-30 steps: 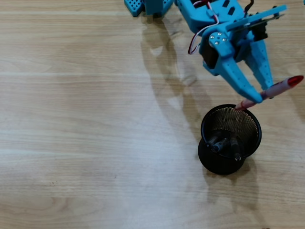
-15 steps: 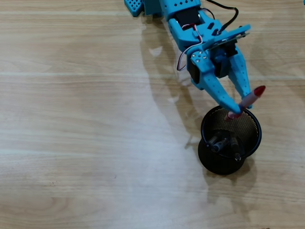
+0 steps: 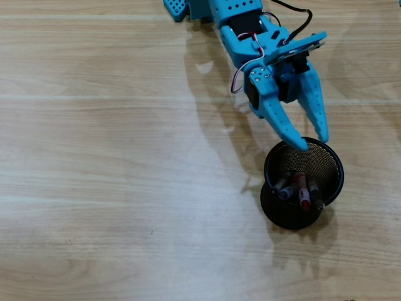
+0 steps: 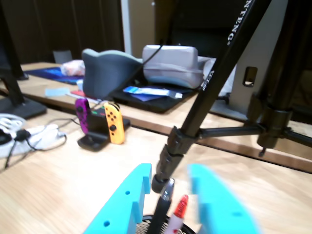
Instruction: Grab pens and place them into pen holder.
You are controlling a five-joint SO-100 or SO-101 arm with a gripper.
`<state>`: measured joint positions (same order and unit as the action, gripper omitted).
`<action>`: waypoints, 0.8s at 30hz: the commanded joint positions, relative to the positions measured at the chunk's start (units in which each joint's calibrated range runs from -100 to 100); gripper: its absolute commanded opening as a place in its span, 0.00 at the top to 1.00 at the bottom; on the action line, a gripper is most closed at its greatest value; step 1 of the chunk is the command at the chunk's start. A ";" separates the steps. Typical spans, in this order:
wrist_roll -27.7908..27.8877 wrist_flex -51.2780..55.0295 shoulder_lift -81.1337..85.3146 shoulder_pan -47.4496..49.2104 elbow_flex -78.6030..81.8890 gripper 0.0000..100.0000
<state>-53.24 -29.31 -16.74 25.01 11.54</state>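
A black mesh pen holder stands on the wooden table at the right in the overhead view, with several pens standing inside it, one red-capped. My blue gripper is open and empty, its fingertips just above the holder's near rim. In the wrist view the gripper frames a black pen and a red-capped pen that stick up from the holder's rim at the bottom edge. No loose pen shows on the table.
The blue arm reaches in from the top of the overhead view. In the wrist view a black tripod leg rises just behind the holder, and a game controller dock, cables and bags lie further back.
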 commanded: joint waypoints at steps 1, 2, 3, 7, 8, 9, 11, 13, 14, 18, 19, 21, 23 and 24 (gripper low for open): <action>3.19 -0.08 7.01 -0.09 0.86 0.97; 4.60 0.74 8.63 -0.09 2.22 0.97; 5.96 2.20 10.67 -0.09 3.76 0.98; 11.09 13.68 21.71 -0.55 12.27 0.98; 13.19 16.96 25.10 -0.82 14.89 0.98; 15.54 20.06 28.75 -1.01 17.79 0.98; 20.83 25.61 36.48 -2.47 24.30 0.98; 26.01 29.72 43.96 -4.39 31.45 0.98; 28.05 31.17 47.52 -5.40 35.16 0.98; 33.76 35.55 59.41 -8.23 48.28 0.98; 34.97 36.64 61.71 -8.78 51.09 0.98; 37.27 38.83 66.04 -9.51 56.25 0.98; 39.36 41.20 70.11 -10.33 60.68 0.98; 40.20 42.29 71.90 -10.88 62.85 0.98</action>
<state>-15.53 10.66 49.11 15.29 70.28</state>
